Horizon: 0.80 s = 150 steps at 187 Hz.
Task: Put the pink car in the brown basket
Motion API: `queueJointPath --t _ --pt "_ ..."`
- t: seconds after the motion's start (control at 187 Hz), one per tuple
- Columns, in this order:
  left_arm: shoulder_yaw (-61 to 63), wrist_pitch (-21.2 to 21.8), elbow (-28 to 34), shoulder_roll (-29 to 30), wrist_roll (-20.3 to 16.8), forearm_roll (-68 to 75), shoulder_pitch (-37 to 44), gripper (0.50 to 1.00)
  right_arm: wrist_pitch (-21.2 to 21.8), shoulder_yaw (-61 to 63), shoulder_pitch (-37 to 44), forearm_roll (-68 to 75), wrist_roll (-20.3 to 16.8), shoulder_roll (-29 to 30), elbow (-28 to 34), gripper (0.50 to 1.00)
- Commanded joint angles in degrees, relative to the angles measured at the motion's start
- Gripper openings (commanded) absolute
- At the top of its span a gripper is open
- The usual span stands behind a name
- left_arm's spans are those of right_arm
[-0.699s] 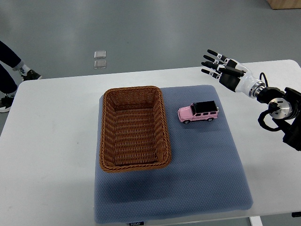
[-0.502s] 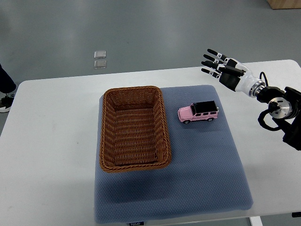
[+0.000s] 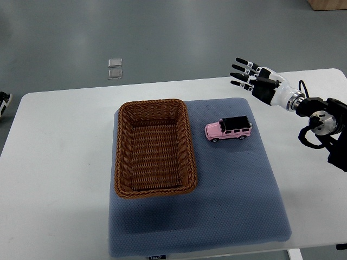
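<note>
So the right hand [image 3: 255, 81] has crept a little to the left compared with a moment ago, barely a nudge, and the fingers [image 3: 241, 67] are spread out flat with nothing in them. To me that reads as the reach only just starting: it's lining up, not grabbing. Nothing else on the table has shifted; the only other change is that the person's shoe [image 3: 4, 100] at the far left edge has mostly slid out of view. The pink car [image 3: 229, 129] sits below and a bit to the left of the fingertips, well apart from them, flat on its wheels on the blue mat [image 3: 238, 200]. It's a boxy little SUV type, pink body with a black roof and dark windows, nose pointing left toward the brown basket [image 3: 154, 147]. The basket is further left again past the car, a rectangular wicker one with nothing in it, and the car is parked just beside its right rim without touching. My guess is the hand has to come down and in toward the car before anything useful happens. Left arm isn't showing at all.
</note>
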Motion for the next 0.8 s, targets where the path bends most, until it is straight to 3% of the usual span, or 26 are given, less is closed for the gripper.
queueJointPath --t 0.0,0.4,0.662,0.795 --pt "0.0 0.0 -0.1 0.0 0.0 0.0 0.0 1.000 0.0 0.2 0.1 -1.1 0.1 -0.1 0.0 0.913" --pt "0.0 0.0 -0.1 0.0 -0.1 0.0 0.0 1.000 1.5 0.0 0.5 -3.9 0.3 -0.5 2.6 0.913" --pt "0.0 0.0 0.0 0.0 -0.1 0.0 0.0 1.000 1.5 -0.3 2.5 -17.7 0.7 -6.2 7.7 0.913" --pt "0.0 -0.1 -0.1 0.0 -0.1 0.0 0.0 1.000 1.4 -0.2 2.7 -28.6 6.2 -8.0 8.6 0.913"
